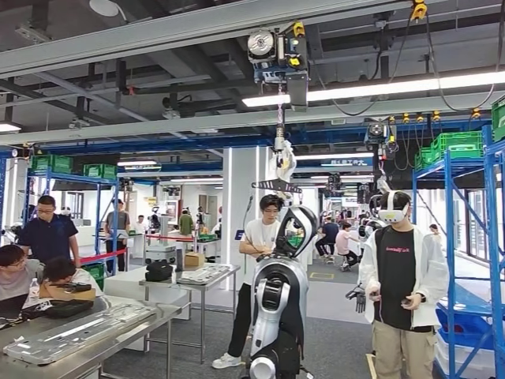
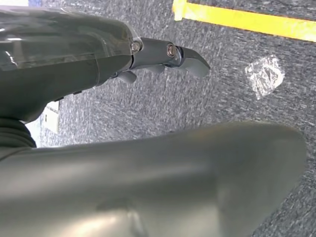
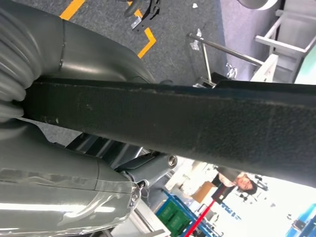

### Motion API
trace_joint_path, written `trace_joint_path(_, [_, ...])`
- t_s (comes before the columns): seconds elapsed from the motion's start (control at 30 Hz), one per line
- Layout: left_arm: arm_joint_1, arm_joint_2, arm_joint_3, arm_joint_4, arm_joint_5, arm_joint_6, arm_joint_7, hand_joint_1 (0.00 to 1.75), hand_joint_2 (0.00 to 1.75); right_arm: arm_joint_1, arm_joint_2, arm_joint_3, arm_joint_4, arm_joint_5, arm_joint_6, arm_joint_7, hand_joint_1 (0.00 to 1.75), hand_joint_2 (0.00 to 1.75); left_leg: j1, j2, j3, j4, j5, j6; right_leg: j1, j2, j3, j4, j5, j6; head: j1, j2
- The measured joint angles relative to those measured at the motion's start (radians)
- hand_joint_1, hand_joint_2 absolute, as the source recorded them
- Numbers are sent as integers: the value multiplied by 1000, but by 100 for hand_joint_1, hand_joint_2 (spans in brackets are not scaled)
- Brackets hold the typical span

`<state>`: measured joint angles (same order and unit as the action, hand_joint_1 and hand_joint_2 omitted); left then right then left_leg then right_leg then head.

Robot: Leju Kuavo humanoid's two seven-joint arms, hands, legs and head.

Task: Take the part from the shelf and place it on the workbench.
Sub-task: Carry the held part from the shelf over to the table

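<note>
Head view: blue shelf [image 1: 450,237] at right, worktop [image 1: 71,355] at left.
Right hand [image 3: 74,197] grips a long black part [image 3: 186,128]; left hand [image 2: 111,64] hangs over carpet, fingers extended, holding nothing.

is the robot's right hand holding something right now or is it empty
Holding something: the right hand grips a long black part, which lies across it.

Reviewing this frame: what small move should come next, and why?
Probably a turn left toward the workbench. The right hand appears to grip a long black part already, and in the head view the workbench sits low on the left, off centre, not yet in front of the robot.
</note>
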<state>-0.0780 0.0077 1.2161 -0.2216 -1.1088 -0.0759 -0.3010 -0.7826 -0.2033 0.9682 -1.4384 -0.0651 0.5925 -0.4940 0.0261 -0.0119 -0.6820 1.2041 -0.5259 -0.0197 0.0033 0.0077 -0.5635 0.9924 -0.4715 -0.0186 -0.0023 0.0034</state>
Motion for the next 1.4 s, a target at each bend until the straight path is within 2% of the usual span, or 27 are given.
trace_joint_path(0.03, [-1,-1,0,0,-1,0,0,0,175,-3,0,0,0,3,0,2,175,175,1,8,32,-65,26,-3,0,0,-1,6,-4,5,0,0])
trace_joint_path(0.1, [-5,-2,0,0,-2,0,0,0,175,-9,-1,0,0,10,-1,6,175,175,1,19,70,-148,50,2,3,-1,-10,20,-11,17,0,0])
trace_joint_path(0.2, [-4,-3,0,0,-4,0,0,0,175,-15,-2,0,0,16,-4,10,175,175,-5,15,69,-160,50,22,2,-6,-16,27,-15,29,0,0])
trace_joint_path(0.23, [-3,-3,0,0,-4,0,0,0,175,-17,-2,0,0,18,-4,10,175,175,-5,13,69,-160,51,28,0,-7,-19,36,-24,32,0,0])
trace_joint_path(0.3, [-2,-3,0,0,-4,0,0,0,175,-20,-3,0,0,20,-7,10,175,175,-5,9,69,-163,54,38,-3,-8,-48,108,-72,39,0,0])
trace_joint_path(0.37, [-3,-3,0,0,-4,0,0,0,175,-21,-4,1,0,23,-11,10,175,175,-7,4,69,-163,54,42,-3,-7,-107,239,-134,41,0,0])
trace_joint_path(0.4, [-2,-2,0,0,-4,1,-1,0,175,-20,-5,1,0,24,-12,10,175,175,-9,1,69,-162,54,43,-3,-7,-131,291,-149,40,0,0])
trace_joint_path(0.43, [-2,-2,1,0,-4,1,-1,0,175,-19,-6,2,-1,25,-13,10,175,175,-11,-2,70,-162,53,43,-2,-7,-142,311,-146,38,0,0])
trace_joint_path(0.47, [-2,-2,1,0,-5,1,-2,0,175,-18,-6,2,-2,26,-15,10,175,175,-13,-7,71,-162,53,43,-2,-5,-134,291,-125,33,0,0])
trace_joint_path(0.53, [-4,-3,1,0,-5,0,-2,0,175,-18,-6,0,-9,25,-17,9,175,175,-14,-17,73,-163,53,43,3,5,-80,165,-52,20,0,0])
trace_joint_path(0.57, [-5,-4,1,0,-7,0,-3,0,175,-18,-6,-1,-13,25,-18,8,175,175,-15,-21,73,-163,54,42,6,13,-52,103,-25,15,0,0])
trace_joint_path(0.6, [-6,-5,1,0,-8,0,-3,0,175,-18,-6,-2,-16,24,-19,8,175,175,-14,-25,71,-163,54,41,9,19,-34,60,-10,11,0,0])
trace_joint_path(0.67, [-4,-5,1,0,-11,0,-4,0,175,-15,-6,-4,-21,23,-21,5,175,175,-13,-30,68,-165,57,35,13,21,-23,34,-9,8,0,0])
trace_joint_path(0.73, [-1,-5,1,0,-11,0,-5,0,175,-8,-6,-8,-27,21,-22,1,175,175,-13,-29,66,-165,53,27,9,15,-17,18,-4,2,0,0])
trace_joint_path(0.8, [-2,-4,1,0,-12,0,-5,0,175,-2,-2,-14,-30,18,-24,-2,175,175,-14,-19,46,-117,16,20,4,9,-11,2,4,-5,0,0])
trace_joint_path(0.83, [-3,-4,2,0,-12,0,-6,0,175,2,-1,-16,-31,18,-25,-3,175,175,-14,-13,23,-62,-16,17,4,5,-10,0,6,-7,0,0])
trace_joint_path(0.9, [-4,-4,2,0,-12,0,-6,0,175,16,0,-20,-31,18,-27,-4,175,175,-12,-8,-32,63,-69,11,4,-1,-11,0,6,-8,0,0])
trace_joint_path(0.93, [-3,-4,2,0,-12,0,-6,0,175,24,1,-23,-31,19,-28,-5,175,175,-10,-6,-46,95,-74,8,4,-4,-11,0,5,-7,0,0])
trace_joint_path(0.97, [-2,-4,2,0,-12,0,-6,0,175,30,2,-25,-31,22,-28,-5,175,175,-8,-5,-42,88,-61,5,4,-5,-10,1,5,-7,0,0])
trace_joint_path(1.0, [-1,-3,3,0,-12,0,-6,0,175,34,2,-28,-31,26,-29,-5,175,175,-6,-3,-19,41,-30,3,3,-6,-10,4,3,-4,0,0])
trace_joint_path(1.07, [-2,-2,3,0,-12,0,-6,0,175,36,3,-33,-32,34,-30,-5,175,175,-2,3,48,-95,29,1,4,-6,-12,14,-3,4,0,0])
trace_joint_path(1.1, [-3,-1,4,0,-12,0,-6,0,175,36,3,-36,-33,36,-31,-5,175,175,-3,5,71,-142,44,4,5,-6,-15,19,-6,9,0,0])
trace_joint_path(1.13, [-4,-1,4,0,-12,0,-6,0,175,36,3,-38,-33,38,-31,-5,175,175,-4,6,82,-164,46,7,6,-6,-18,22,-7,14,0,0])
trace_joint_path(1.2, [-3,-1,5,0,-12,0,-6,0,175,37,3,-41,-34,41,-32,-4,175,175,-8,3,80,-167,45,19,5,-8,-20,24,-6,22,0,0])
trace_joint_path(1.27, [-1,-1,6,0,-12,0,-6,0,175,36,3,-45,-33,45,-32,-3,175,175,-7,0,80,-171,50,31,2,-9,-26,40,-23,31,0,0])
trace_joint_path(1.33, [-1,-1,7,0,-12,0,-6,0,175,35,2,-49,-33,48,-32,-3,175,175,-6,-5,80,-173,53,40,0,-9,-61,125,-76,39,0,0])
trace_joint_path(1.4, [-1,0,10,0,-12,0,-6,0,175,35,2,-50,-31,50,-32,-2,175,175,-8,-13,79,-173,53,43,-2,-8,-120,258,-134,42,0,0])
